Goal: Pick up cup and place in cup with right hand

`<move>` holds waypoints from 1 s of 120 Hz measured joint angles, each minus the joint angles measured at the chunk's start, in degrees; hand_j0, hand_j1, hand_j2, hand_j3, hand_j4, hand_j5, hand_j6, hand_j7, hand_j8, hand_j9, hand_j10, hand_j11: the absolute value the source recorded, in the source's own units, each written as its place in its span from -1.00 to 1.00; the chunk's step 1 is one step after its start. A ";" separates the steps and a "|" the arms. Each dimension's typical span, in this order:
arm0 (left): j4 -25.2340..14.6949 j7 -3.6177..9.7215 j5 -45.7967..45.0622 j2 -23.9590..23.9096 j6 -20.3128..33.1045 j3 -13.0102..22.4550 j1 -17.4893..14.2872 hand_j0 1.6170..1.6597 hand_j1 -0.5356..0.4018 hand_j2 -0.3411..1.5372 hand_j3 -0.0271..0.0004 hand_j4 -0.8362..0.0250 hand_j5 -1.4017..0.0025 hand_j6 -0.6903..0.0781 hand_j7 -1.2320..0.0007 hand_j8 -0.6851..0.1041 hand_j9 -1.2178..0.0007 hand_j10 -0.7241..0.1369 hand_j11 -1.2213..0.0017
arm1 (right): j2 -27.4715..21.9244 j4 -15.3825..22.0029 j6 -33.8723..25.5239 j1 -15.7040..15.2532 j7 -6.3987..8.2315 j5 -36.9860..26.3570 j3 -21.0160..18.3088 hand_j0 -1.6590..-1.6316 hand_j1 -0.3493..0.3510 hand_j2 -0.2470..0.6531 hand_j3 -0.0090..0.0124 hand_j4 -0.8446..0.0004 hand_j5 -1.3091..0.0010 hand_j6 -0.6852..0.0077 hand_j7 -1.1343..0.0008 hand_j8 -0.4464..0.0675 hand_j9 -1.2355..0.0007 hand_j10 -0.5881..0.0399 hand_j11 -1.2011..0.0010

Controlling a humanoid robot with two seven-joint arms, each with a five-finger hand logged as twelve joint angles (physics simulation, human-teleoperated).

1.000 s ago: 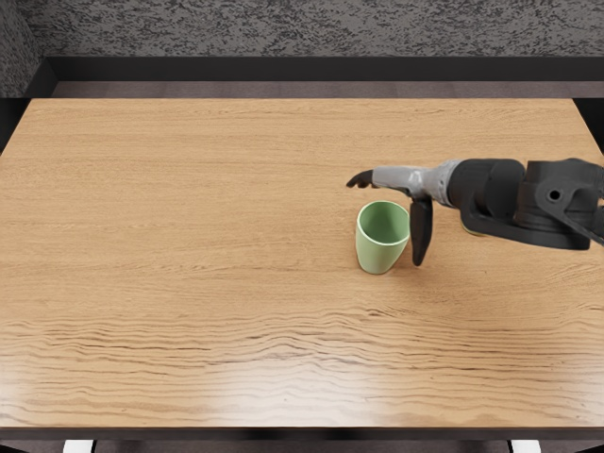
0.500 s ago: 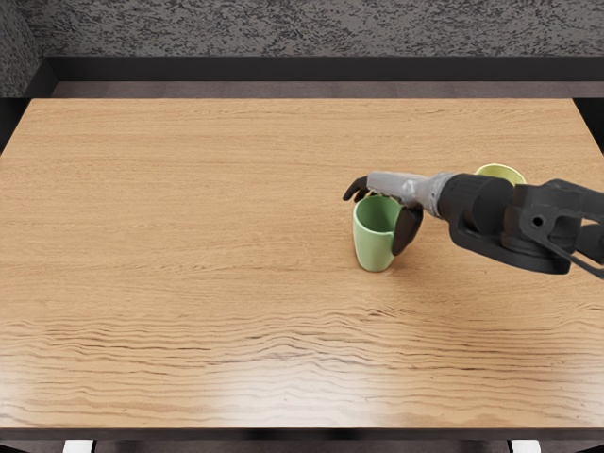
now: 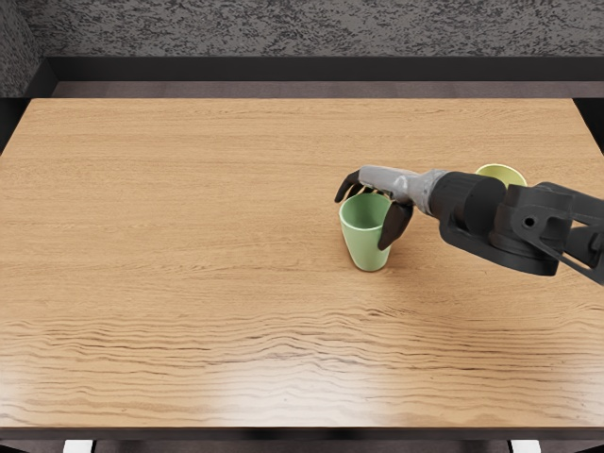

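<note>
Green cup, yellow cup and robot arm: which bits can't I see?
All in the head view:
- Green cup: part of its rim, behind the right hand.
- Yellow cup: its lower part, behind the right arm.
- Right arm: its upper end, cut off by the picture's right edge.

Tabletop [image 3: 189, 236]: wood grain, glossy sheen along near edge. Green cup [image 3: 366, 247]: smooth, soft sheen; ceramic or plastic, can't tell. Yellow cup [image 3: 511, 176]: smooth rim. Right hand [image 3: 385, 181]: grey shell, metallic look. Forearm [image 3: 481, 209]: black, plastic-looking, mostly matt. Wall [image 3: 311, 28]: rough, mottled.
</note>
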 joint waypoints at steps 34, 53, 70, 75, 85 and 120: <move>0.00 0.00 0.00 0.00 0.00 0.01 0.00 0.92 0.89 -0.64 0.97 0.94 1.00 0.80 1.00 0.74 1.00 0.68 1.00 | -0.34 -0.12 -1.04 -0.53 0.02 2.15 2.56 -0.88 0.26 -0.13 -0.09 0.05 0.16 -0.15 0.06 -0.72 0.12 -0.42 0.10; -0.01 0.00 -0.01 0.00 0.00 0.01 0.00 0.92 0.89 -0.64 0.97 0.94 1.00 0.80 1.00 0.74 1.00 0.68 1.00 | -2.81 1.26 -0.95 -0.20 0.03 3.09 4.90 -0.89 0.26 -0.18 -0.16 0.03 0.16 -0.06 0.05 -0.70 0.12 -0.44 0.10; -0.02 0.00 0.00 0.00 0.00 0.01 0.00 0.92 0.89 -0.64 0.97 0.94 1.00 0.80 1.00 0.74 1.00 0.68 1.00 | -6.22 3.63 -0.87 0.67 0.03 3.23 6.17 -0.91 0.25 -0.17 -0.15 0.03 0.16 -0.07 0.05 -0.71 0.12 -0.44 0.10; -0.02 0.00 0.00 0.00 0.00 0.01 0.00 0.92 0.89 -0.64 0.97 0.94 1.00 0.80 1.00 0.74 1.00 0.68 1.00 | -7.15 4.46 -0.78 0.91 0.03 3.25 6.73 -0.92 0.26 -0.17 -0.12 0.03 0.16 -0.08 0.04 -0.70 0.12 -0.45 0.10; -0.01 0.00 -0.01 0.00 0.00 0.01 0.00 0.92 0.89 -0.64 0.97 0.94 1.00 0.80 1.00 0.74 1.00 0.68 1.00 | -8.64 5.54 0.00 1.17 0.03 3.84 7.96 -0.95 0.27 -0.12 -0.09 0.03 0.16 -0.09 0.04 -0.69 0.11 -0.44 0.09; -0.01 0.00 -0.01 0.00 0.00 0.01 0.00 0.92 0.89 -0.64 0.97 0.94 1.00 0.80 1.00 0.74 1.00 0.68 1.00 | -14.48 6.77 7.22 1.37 0.03 9.32 15.33 -0.90 0.27 -0.20 -0.20 0.02 0.14 -0.07 0.02 -0.63 0.10 -0.47 0.08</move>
